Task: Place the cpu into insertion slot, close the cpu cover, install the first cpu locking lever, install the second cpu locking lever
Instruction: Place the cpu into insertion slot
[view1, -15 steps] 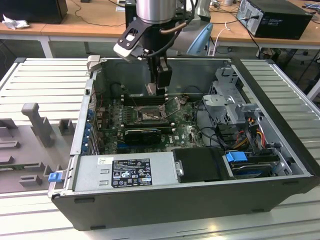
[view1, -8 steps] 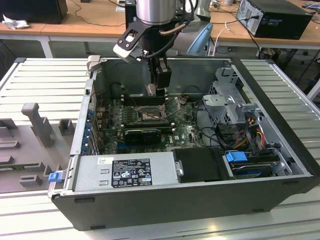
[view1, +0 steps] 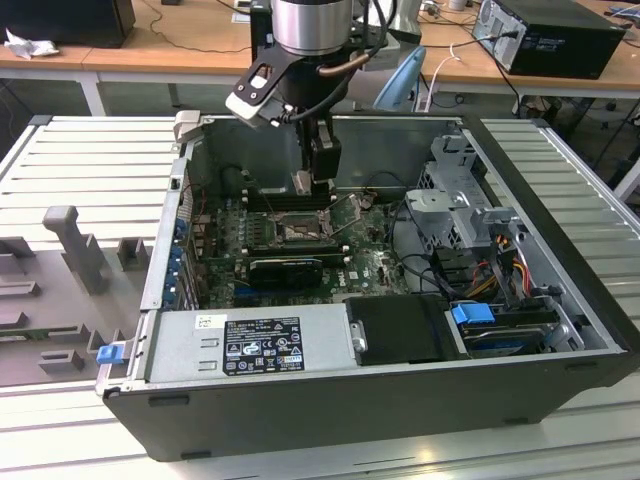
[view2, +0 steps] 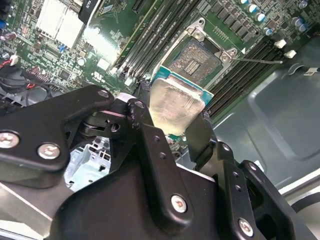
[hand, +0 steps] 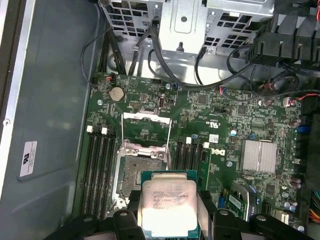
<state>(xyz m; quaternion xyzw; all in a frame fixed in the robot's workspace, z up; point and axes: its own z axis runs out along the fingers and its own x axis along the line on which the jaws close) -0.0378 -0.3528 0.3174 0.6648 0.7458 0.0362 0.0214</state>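
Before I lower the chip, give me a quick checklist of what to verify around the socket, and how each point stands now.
1. Grip on the cpu: ok. The gripper clamps it by two opposite edges, metal face showing.
2. The cpu cover out of the way: ok, it is swung open.
3. The insertion slot bare: ok, nothing lies in it.
4. The locking lever clear: ok, it sticks out to the side of the slot.
5. Cpu centred over the slot: cannot tell. In both wrist views it overlaps just one edge of the slot, but it hangs above the board.
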